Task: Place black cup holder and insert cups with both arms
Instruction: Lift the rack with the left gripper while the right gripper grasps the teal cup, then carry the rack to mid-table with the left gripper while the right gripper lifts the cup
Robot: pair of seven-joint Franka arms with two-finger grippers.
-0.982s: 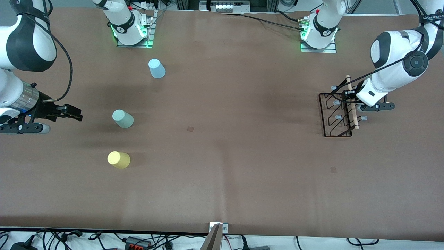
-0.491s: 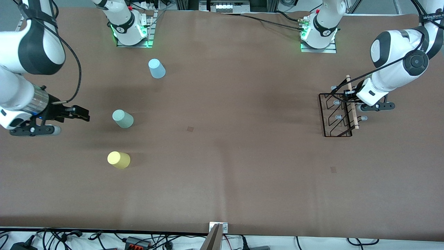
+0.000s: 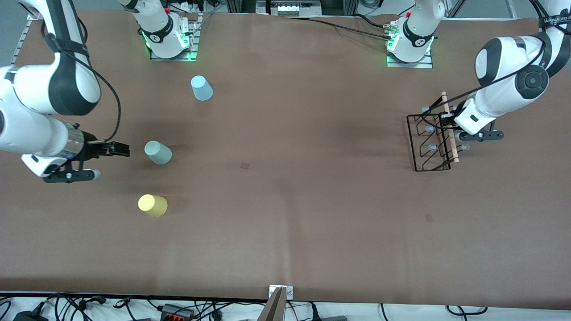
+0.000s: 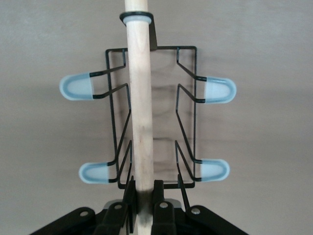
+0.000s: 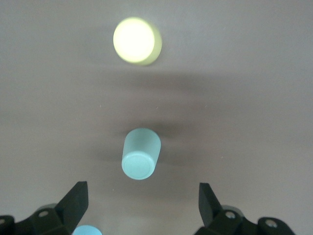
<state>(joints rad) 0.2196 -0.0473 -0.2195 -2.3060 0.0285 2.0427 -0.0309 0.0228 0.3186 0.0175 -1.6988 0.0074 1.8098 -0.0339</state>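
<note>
So the left gripper (image 3: 447, 119) has its fingers pinched on the wooden rod (image 4: 141, 107) of the rack (image 3: 429, 143), grabbing it near the middle, at the left arm's end of the table. Can't tell if the rack's base is on the table or just off it.

The right gripper (image 3: 119, 149) is spread wide with nothing in it, hanging just beside the mint cup (image 3: 158, 152), not touching. The yellow cup (image 3: 152, 205) sits nearer the front camera, and the blue cup (image 3: 201, 88) farther back. All three are upside down.
</note>
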